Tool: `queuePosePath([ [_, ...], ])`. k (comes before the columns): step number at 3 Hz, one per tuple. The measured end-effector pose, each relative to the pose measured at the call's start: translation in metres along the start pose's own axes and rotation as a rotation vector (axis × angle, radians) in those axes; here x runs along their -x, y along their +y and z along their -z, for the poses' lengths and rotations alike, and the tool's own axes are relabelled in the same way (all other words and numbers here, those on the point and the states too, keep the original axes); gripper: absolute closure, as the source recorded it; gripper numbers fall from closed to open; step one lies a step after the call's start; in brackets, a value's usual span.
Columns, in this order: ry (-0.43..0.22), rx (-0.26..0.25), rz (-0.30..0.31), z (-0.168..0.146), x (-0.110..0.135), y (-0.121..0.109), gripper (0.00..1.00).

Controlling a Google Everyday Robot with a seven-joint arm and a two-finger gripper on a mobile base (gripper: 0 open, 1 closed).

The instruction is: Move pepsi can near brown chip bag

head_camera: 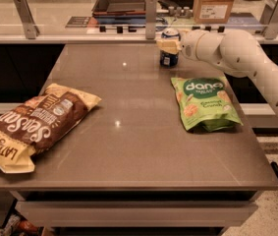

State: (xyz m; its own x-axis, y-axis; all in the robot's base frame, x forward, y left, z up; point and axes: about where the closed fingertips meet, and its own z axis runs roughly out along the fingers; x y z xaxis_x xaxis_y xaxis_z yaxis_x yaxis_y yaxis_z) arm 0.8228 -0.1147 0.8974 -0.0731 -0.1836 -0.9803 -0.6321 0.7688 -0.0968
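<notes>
The pepsi can (169,58) stands upright at the far edge of the table, right of centre. My gripper (168,44) reaches in from the right on the white arm (236,53) and is at the can's upper part, covering part of it. The brown chip bag (35,124) lies flat at the table's left front, partly over the left edge. The can is far from that bag, across the table.
A green "dang" bag (205,102) lies on the right of the grey table (128,151), just in front of the can. Behind the table runs a counter with metal posts (151,16), a dark tray (124,1) and a cardboard box (216,3).
</notes>
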Motion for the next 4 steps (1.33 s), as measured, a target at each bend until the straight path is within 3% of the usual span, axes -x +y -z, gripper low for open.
queuePosePath([
  [1, 0.000, 0.004, 0.000, -0.002, 0.000, 0.002, 1.00],
  [2, 0.006, 0.054, 0.002, 0.005, 0.008, 0.013, 1.00],
  [4, 0.021, 0.142, 0.072, 0.046, 0.039, 0.059, 1.00],
])
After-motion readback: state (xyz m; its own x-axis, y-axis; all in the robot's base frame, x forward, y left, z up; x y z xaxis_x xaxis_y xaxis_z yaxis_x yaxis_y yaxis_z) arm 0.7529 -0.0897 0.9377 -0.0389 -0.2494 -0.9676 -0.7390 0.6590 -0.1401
